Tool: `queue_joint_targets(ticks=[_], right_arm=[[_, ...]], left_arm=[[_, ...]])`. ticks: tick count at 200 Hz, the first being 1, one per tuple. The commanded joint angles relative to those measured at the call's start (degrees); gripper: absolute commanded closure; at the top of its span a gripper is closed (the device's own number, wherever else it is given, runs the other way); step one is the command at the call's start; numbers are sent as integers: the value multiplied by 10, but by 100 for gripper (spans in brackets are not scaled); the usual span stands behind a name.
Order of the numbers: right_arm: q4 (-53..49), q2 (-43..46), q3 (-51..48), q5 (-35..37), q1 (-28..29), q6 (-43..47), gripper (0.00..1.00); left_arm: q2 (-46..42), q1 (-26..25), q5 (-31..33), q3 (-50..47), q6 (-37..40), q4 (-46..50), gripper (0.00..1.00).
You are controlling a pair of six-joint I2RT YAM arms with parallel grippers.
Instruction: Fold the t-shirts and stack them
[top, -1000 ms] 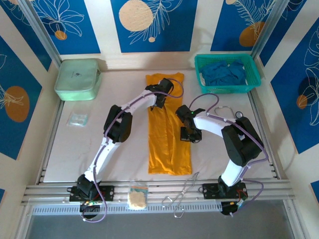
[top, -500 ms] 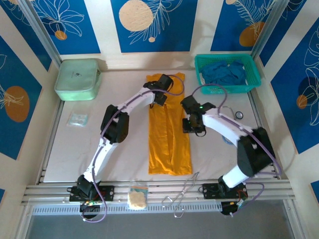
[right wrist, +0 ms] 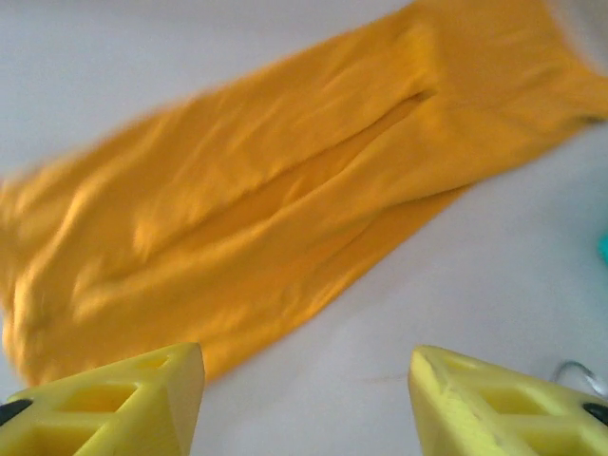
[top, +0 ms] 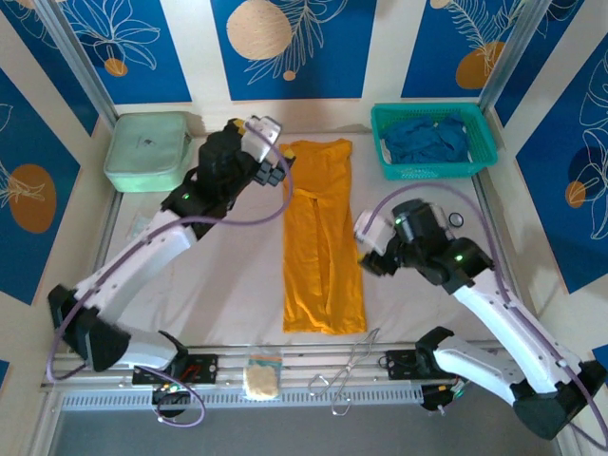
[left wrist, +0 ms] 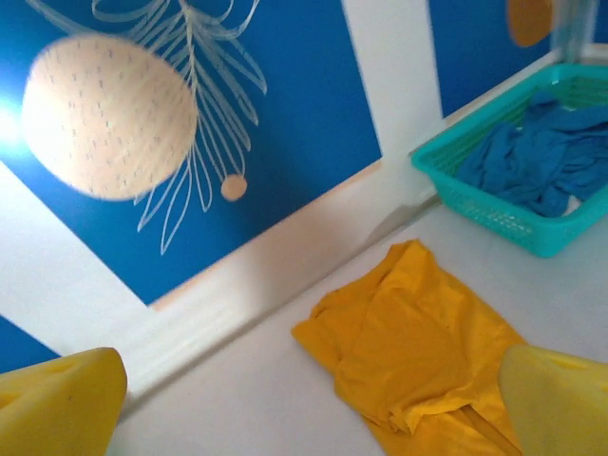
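hovering off the cloth, my left gripper (left wrist: 304,389) is spread wide with nothing between its yellow fingers (left wrist: 57,404), and my right gripper (right wrist: 304,385) is spread wide and empty too. the mustard-orange t-shirt (top: 323,237) lies as a long narrow strip down the centre of the top view, flat on the table (top: 228,275). the deep blue t-shirts (top: 426,138) sit heaped in the teal basket (top: 432,172) at upper right, near the strip's top end but apart from it. the mint pouch (top: 147,150) is at upper left, close to my left arm. metal tongs (top: 347,369) and a small packet (top: 262,377) lie along the bottom edge. bare table runs down both sides of the strip. half a second ago my left gripper was over the shirt's upper part and my right was at its right edge; both have since risen and swung outward, and the shirt has not shifted.
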State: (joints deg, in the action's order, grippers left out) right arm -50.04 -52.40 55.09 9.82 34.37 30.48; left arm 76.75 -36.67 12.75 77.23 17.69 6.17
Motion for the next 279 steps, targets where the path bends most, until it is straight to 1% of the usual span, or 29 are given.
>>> queue_joint_targets(ticks=[1, 9, 22, 41, 50, 59, 69, 82, 100, 117, 150, 174, 192, 217, 239, 252, 279], right_arm=[[-105, -17, -67, 33, 43, 229, 41], [-103, -19, -92, 45, 65, 254, 41], [-81, -11, -126, 37, 84, 280, 41], [-43, 6, -163, 16, 99, 304, 40], [-29, 9, -182, 24, 106, 323, 40], [-8, 7, -203, 39, 111, 343, 40], [21, 3, -221, 55, 115, 360, 41], [51, -7, -230, 56, 122, 364, 42], [73, -29, -231, 53, 134, 361, 41], [90, -43, -242, 69, 147, 374, 41], [103, -44, -245, 59, 156, 367, 41], [93, -39, -265, 71, 173, 378, 41], [73, -24, -275, 68, 187, 376, 40], [39, 8, -289, 70, 206, 374, 36], [41, 31, -299, 61, 215, 368, 34], [47, 33, -299, 56, 224, 361, 34], [45, 14, -293, 50, 247, 356, 36]], left_arm=[[-53, -5, -109, -110, 127, -32, 2], [-89, -10, -127, -160, 143, -50, 2], [-141, -27, -139, -224, 156, -59, 5], [-202, -68, -168, -295, 187, -30, 8], [-226, -96, -177, -324, 228, -2, 10], [-241, -126, -171, -346, 269, 31, 12], [-246, -158, -139, -360, 298, 59, 12], [-236, -185, -105, -352, 316, 104, 12], [-214, -208, -107, -325, 334, 175, 12], [-197, -232, -109, -321, 357, 207, 11], [-167, -268, -125, -360, 372, 189, 11], [-138, -291, -122, -387, 372, 143, 11], [-120, -296, -123, -394, 369, 120, 11], [-106, -299, -130, -394, 363, 108, 11], [-98, -305, -139, -395, 358, 103, 11], [-89, -309, -142, -395, 357, 101, 12], [-53, -320, -147, -388, 362, 107, 17]])
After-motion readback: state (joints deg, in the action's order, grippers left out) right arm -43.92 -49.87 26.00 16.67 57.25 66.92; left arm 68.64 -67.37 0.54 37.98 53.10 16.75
